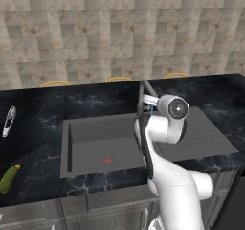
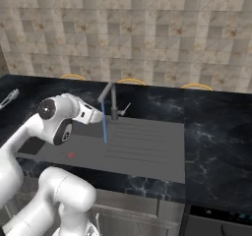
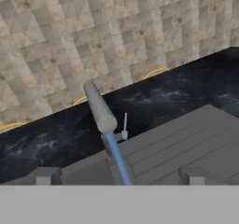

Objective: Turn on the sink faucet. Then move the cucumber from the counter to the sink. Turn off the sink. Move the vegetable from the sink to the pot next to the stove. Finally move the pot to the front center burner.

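cucumber (image 1: 9, 178) on counter (image 1: 38, 123) left of sink (image 1: 95, 143), faucet (image 2: 111, 100) behind

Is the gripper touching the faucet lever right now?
Apart. The hand view shows the sink faucet lever beyond the open gripper, clear of both fingertips.

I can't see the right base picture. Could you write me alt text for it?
A blue stream of water runs from the dark faucet onto the grey sink, set in a black counter under a tiled wall. The white robot arm reaches in from the left, just short of the faucet.
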